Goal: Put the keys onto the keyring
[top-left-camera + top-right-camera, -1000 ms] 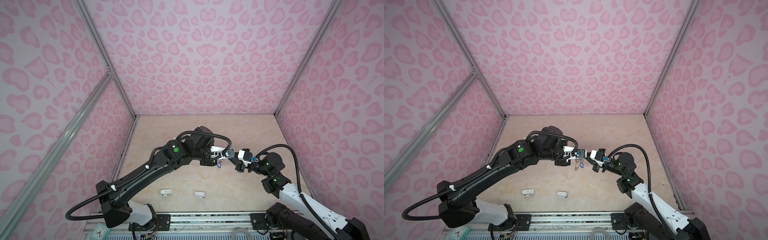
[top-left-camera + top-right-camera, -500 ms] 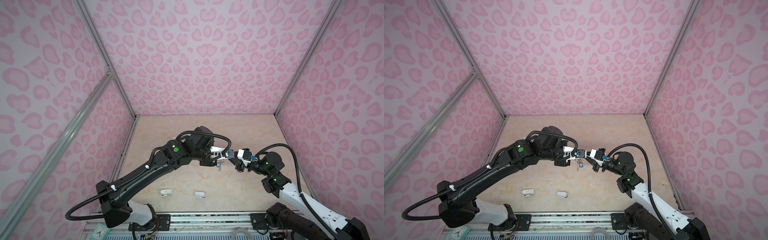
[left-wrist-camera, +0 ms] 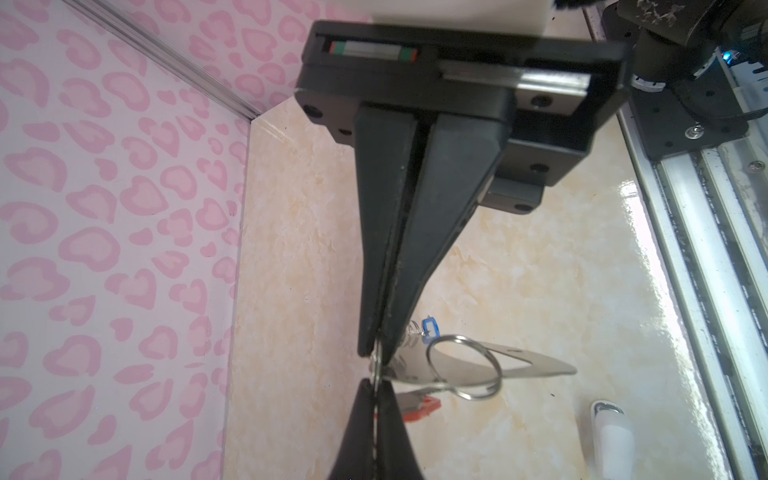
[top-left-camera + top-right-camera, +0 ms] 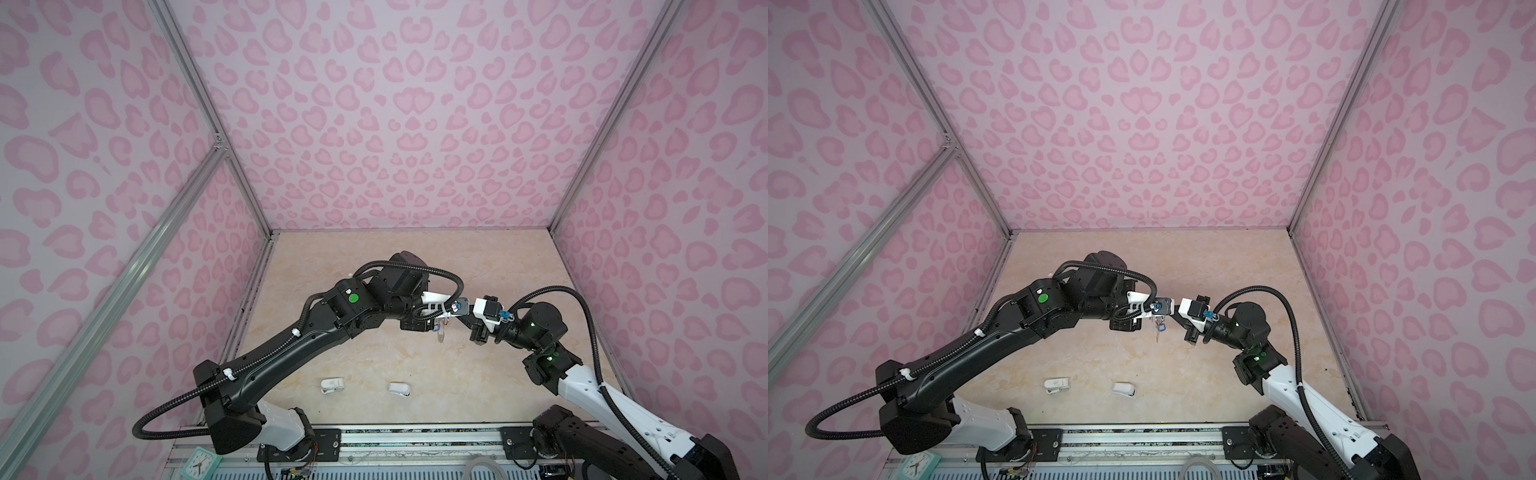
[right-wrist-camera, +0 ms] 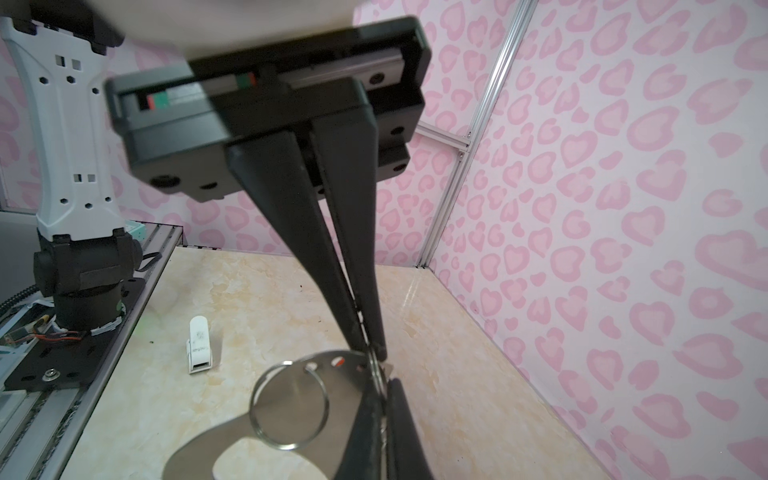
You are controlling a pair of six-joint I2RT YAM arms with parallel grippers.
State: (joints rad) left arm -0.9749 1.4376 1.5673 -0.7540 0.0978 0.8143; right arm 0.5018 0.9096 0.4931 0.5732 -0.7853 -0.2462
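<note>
Seen from above, the left gripper [image 3: 376, 353] reaches from 9 o'clock and the right gripper [image 5: 372, 353] from 3 o'clock. They meet tip to tip above the surface [image 4: 374, 270], both clamped on the edge of the keyring [image 5: 291, 395]. The blue-tagged key [image 3: 430, 330] and red-tagged key [image 3: 420, 409] dangle just beside the tips, seemingly threaded. This looks like the finishing step; next, one gripper should release gently.

Black left arm [image 4: 291, 345] stretched forward, elbow bent inward, right arm [image 4: 582, 382] folded toward it, left gripper [image 3: 376, 353] pinched closed, right gripper [image 5: 372, 353] closed directly opposite, tips nearly touching.
</note>
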